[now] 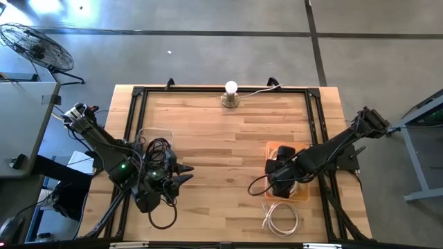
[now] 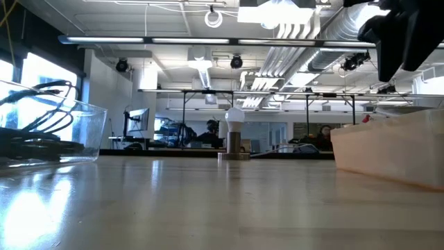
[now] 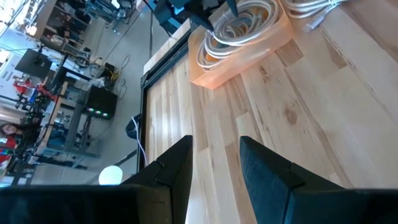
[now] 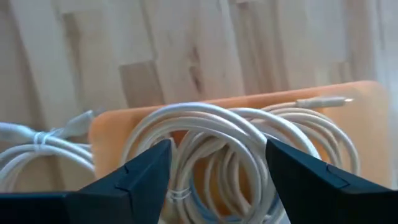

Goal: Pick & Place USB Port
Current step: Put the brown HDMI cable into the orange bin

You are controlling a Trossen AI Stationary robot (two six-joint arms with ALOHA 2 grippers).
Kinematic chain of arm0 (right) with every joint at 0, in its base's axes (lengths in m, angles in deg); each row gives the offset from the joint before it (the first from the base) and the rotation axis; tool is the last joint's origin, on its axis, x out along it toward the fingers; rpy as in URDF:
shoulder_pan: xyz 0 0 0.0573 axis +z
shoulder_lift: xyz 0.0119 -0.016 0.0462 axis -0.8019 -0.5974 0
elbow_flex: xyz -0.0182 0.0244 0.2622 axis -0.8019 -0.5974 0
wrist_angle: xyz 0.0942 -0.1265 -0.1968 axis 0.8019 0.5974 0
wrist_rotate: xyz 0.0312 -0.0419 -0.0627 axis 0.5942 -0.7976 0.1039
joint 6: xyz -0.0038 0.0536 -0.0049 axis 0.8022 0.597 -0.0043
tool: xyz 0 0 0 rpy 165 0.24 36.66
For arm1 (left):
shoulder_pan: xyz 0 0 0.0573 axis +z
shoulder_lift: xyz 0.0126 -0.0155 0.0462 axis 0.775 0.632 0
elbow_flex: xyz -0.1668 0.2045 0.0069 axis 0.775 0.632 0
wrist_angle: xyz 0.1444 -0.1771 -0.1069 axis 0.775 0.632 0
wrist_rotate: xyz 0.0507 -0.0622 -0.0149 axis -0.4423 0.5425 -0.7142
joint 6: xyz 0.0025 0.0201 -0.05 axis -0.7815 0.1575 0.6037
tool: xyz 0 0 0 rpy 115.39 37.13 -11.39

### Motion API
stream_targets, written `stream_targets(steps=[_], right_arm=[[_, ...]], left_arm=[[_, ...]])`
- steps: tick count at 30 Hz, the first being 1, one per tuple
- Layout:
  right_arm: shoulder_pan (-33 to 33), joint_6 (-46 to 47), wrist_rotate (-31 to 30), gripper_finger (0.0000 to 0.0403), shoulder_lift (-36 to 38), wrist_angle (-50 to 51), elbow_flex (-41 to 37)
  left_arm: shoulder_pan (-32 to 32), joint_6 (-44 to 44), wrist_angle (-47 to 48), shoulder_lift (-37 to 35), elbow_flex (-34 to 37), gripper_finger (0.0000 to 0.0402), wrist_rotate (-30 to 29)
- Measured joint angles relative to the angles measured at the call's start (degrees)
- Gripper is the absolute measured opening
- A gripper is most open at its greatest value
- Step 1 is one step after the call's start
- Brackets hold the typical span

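USB cable (image 4: pixel 211 143), a white coil, lies in the orange tray (image 4: pixel 367 124) directly under the right claw (image 4: pixel 217 177), whose two dark fingers stand wide apart with nothing between them. I judge that the cable is light and soft: the loops will bend and spring, and the smooth coat may slip from the pads. A good place to hold seems to be where several strands run together, because one single strand can slide out; the small plug at the tray's far side looks too thin for a sure grip.

A second white bundle (image 1: pixel 280 218) lies on the desk (image 1: pixel 221 138) just beside the tray. The left claw (image 3: pixel 214 158) waits well apart from the tray, open and empty, beside a clear bin of dark cables (image 1: pixel 156 149).

The right wrist view best shows the coil's strands and plug. The high view gives both arms and the lamp (image 1: pixel 230 93), but there the right claw covers the tray. The low view shows only the tray's wall.
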Motion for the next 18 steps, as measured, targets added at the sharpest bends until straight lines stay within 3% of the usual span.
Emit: stream_targets(steps=[5,13,18], right_arm=[[0.0,-2.3,6.1,0.0252,0.0,-5.9,0.0],[2.8,-7.0,22.1,0.0252,0.0,-25.2,0.0],[7.2,-4.3,22.4,0.0252,0.0,-30.7,0.0]], left_arm=[[0.0,0.2,0.3,0.0,0.0,0.0128,0.2],[0.0,0.2,0.3,0.0,0.0,0.0128,0.1],[0.0,0.2,0.4,0.0,0.0,0.0128,0.2]])
